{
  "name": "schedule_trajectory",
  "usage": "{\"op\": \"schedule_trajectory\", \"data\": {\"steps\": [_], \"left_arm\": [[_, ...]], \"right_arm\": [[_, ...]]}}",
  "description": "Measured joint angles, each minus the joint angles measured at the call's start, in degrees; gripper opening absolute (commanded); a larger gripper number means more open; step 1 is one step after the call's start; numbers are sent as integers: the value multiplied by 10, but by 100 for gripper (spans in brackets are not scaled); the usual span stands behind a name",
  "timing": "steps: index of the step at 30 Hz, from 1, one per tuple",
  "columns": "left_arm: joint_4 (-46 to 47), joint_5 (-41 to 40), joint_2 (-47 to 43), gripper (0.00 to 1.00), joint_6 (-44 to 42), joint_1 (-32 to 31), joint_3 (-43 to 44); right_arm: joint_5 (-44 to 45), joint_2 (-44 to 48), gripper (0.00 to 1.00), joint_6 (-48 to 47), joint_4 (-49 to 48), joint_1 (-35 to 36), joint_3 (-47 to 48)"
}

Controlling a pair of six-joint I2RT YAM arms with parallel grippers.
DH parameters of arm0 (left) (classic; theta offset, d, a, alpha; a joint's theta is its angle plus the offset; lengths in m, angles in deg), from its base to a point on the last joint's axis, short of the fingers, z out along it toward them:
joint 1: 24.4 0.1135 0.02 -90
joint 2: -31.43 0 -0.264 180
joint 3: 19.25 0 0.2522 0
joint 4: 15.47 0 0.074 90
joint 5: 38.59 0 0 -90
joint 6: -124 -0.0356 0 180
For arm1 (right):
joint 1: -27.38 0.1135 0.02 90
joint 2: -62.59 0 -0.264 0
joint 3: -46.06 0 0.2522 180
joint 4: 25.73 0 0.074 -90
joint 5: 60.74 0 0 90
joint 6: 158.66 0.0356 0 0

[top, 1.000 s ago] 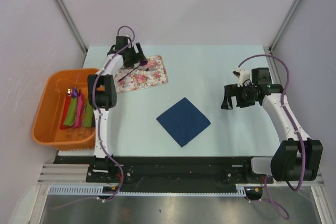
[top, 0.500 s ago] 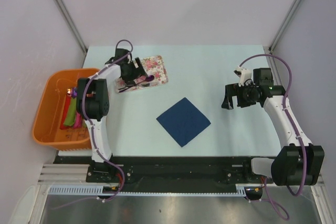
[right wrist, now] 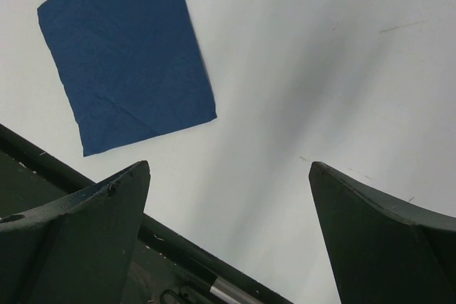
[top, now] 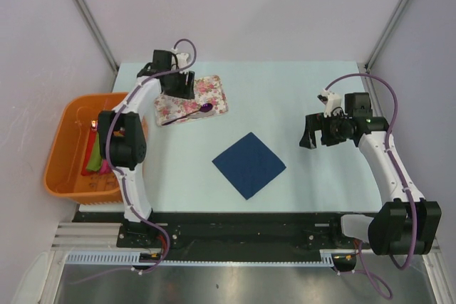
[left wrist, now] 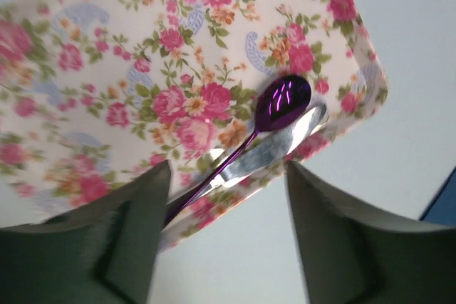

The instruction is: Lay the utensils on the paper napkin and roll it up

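On the tray [top: 215,96] at the far left corner of the table [top: 285,83], utensils [left wrist: 274,122] lying slantwise, handles below the open left gripper [left wrist: 226,170], not gripped yet. Right gripper [right wrist: 228,169] open, empty, far off by the right edge. Napkin [top: 249,164] mid-table, well apart.

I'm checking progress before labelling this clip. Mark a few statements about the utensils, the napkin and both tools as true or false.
1. The purple spoon lies on the floral tray. True.
2. The navy napkin already carries a utensil. False: it lies bare on the table.
3. The left tool is open above the spoon. True.
4. The right tool grips the napkin. False: it is open and holds nothing.
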Motion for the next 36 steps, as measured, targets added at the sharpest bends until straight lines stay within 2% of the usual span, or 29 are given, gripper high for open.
{"op": "schedule_trajectory", "data": {"steps": [2,4,5,11,22,30,36], "left_arm": [[-27,8,-17,52,-87,0,15],[-58,23,-31,47,-174,-1,24],[-63,25,-32,41,-184,-1,25],[-134,39,-18,23,-313,-18,30],[-169,8,71,19,-376,-73,50],[-171,-22,112,18,-380,-75,103],[-172,-28,126,18,-380,-72,113]], "right_arm": [[-5,2,100,0,0,0,0],[-8,3,100,0,0,0,0],[-9,3,99,0,0,0,0],[-11,3,100,0,2,0,0],[-11,3,100,0,2,0,0],[-10,3,100,0,2,0,0],[-9,3,100,0,2,0,0]]}}
